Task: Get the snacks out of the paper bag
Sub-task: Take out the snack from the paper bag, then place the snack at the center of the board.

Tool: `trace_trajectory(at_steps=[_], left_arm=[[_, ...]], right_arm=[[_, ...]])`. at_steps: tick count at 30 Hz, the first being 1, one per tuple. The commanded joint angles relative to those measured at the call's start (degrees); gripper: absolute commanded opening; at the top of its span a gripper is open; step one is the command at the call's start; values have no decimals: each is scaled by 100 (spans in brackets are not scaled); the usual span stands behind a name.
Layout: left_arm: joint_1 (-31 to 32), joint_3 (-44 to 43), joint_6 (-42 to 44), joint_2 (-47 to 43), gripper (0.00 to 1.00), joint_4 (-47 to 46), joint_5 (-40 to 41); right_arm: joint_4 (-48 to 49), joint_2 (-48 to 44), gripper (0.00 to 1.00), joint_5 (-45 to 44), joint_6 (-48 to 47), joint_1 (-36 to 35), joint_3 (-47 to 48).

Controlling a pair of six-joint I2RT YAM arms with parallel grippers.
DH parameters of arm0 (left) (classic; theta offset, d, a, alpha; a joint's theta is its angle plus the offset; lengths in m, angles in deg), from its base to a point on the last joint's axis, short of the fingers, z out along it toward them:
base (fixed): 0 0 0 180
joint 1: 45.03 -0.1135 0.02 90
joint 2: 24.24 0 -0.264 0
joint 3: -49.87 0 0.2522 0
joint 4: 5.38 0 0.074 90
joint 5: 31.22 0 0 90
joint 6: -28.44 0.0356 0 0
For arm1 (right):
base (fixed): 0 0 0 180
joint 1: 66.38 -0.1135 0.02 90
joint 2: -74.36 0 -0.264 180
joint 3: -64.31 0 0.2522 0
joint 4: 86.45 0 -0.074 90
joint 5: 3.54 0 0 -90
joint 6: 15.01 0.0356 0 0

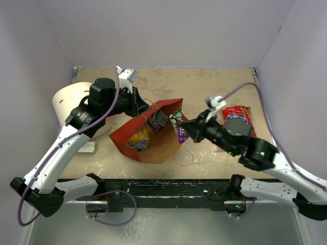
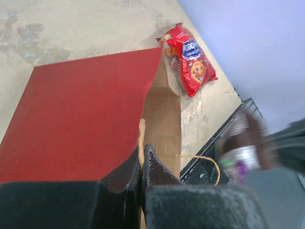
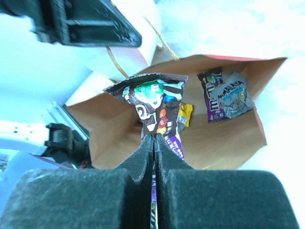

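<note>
The red paper bag lies on its side, its brown mouth facing right. My left gripper is shut on one of the bag's string handles and holds the mouth open. My right gripper is shut on a brown-and-purple candy pack at the bag's mouth. Inside the bag lie a purple pack, a light-blue pack and a yellow pack. The red cookie bag lies on the table to the right, and also shows in the left wrist view.
A white cylindrical tub lies at the left behind my left arm. A small white-and-green box sits near the left front. A loose string handle curls on the table by the front edge. Walls close in the table at the back and sides.
</note>
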Motion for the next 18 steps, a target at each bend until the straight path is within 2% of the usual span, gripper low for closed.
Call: trace_trajectory(at_steps=[1, 4, 5, 8, 11, 13, 16, 18], left_arm=[[23, -12, -50, -81, 0, 78, 253], [21, -24, -24, -100, 0, 118, 274], [21, -29, -10, -105, 0, 131, 275], [24, -79, 49, -79, 0, 174, 260], [22, -165, 135, -33, 0, 200, 244], [24, -260, 213, 33, 0, 232, 239], [20, -378, 370, 126, 0, 275, 239], [26, -443, 450, 188, 0, 294, 219]], right_arm=[[-1123, -663, 0, -701, -134, -10, 640], [-1669, -742, 0, -1889, -55, -7, 1018], [-1892, -691, 0, -2589, 76, -6, 1153], [-2526, -327, 0, -3872, 311, -6, 1515], [-2760, 283, 0, -4325, 194, 216, 1714], [-2642, 673, 0, -3626, 37, 971, 1750], [-2211, 1215, 0, -1690, -112, 2537, 1516], [-2143, 1749, 0, -735, -41, 3105, 1488]])
